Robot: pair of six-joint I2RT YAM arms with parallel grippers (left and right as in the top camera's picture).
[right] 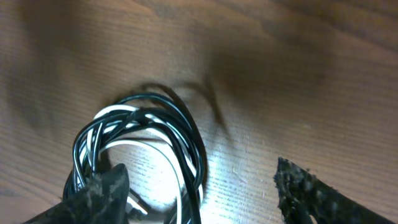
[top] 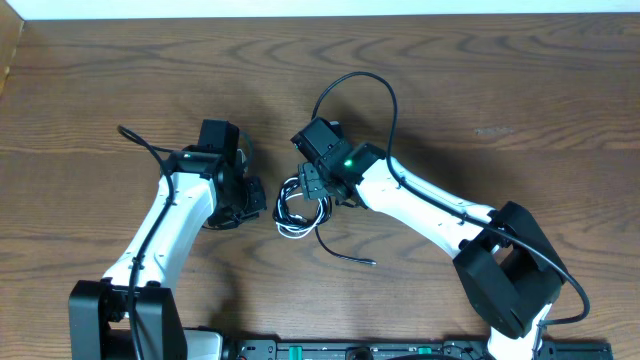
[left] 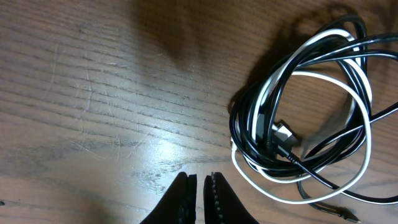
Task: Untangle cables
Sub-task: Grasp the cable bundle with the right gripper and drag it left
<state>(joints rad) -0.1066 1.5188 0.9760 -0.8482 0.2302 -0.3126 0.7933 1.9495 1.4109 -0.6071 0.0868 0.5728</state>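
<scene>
Now your cables [top: 298,212] lie bunched near the middle of the table [top: 520,90]. Your left gripper [left: 200,196], just beside them, has its fingers pressed together on nothing. Your right gripper [right: 200,180] stands spread wide over the bunch.

Non-task stuff: a dark brown wood-grain tabletop [top: 520,80], grain running left to right, with a white strip [top: 320,8] along its far edge and a lighter tan surface [top: 7,60] cut off at the far-left corner, can't tell what that is. Faint pale scuff [top: 495,130] on the tabletop toward the far-right corner. Left wrist view shows fine scratches [left: 93,93] crossing the grain and a bright glare patch [left: 155,146] low in the view; right wrist view shows the same wood, blurred, with a soft dark shadow [right: 267,62] across its upper part.
</scene>
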